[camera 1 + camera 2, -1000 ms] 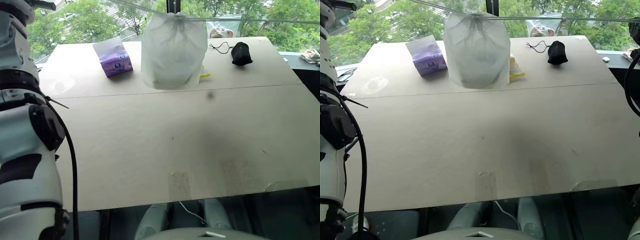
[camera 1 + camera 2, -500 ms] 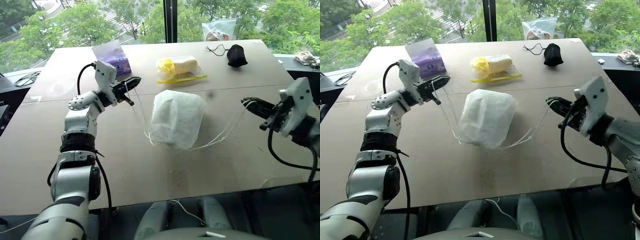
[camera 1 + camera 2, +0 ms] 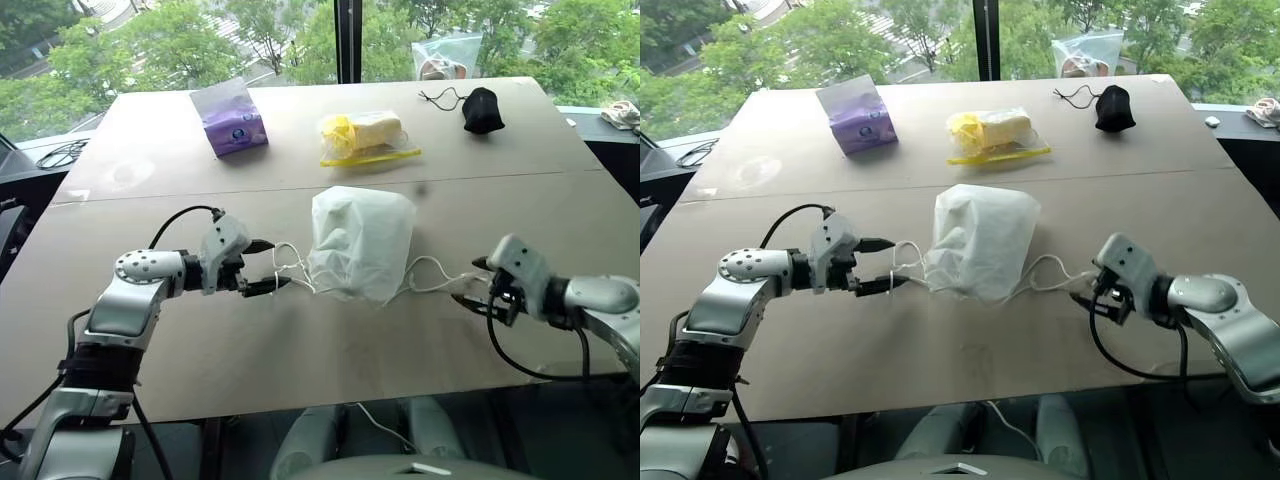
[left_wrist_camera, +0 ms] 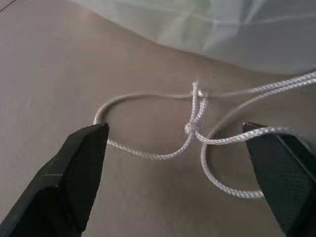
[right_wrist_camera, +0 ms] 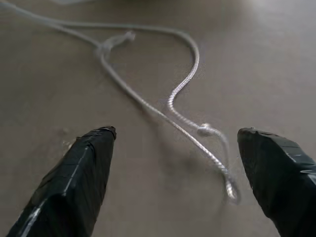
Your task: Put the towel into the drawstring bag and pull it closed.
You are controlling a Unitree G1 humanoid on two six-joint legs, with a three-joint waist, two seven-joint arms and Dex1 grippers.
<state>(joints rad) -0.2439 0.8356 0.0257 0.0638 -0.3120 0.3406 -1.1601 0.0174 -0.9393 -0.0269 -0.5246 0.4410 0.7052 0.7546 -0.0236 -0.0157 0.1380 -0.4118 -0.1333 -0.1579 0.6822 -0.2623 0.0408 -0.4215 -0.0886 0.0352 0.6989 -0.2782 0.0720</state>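
Both our left gripper (image 3: 262, 268) and right gripper (image 3: 474, 283) are spread wide, holding nothing, so the drawstring bag (image 3: 360, 243) might loosen.

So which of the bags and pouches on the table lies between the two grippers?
The white drawstring bag, mid-table with cords trailing to both sides; the other packs sit along the far edge.

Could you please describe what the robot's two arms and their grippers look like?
Both arms are silver-grey rounded segments with black joint bands and loose black cables. Each wrist carries a white boxy housing. The left gripper and the right gripper each have two black, tapering fingers with textured pads.
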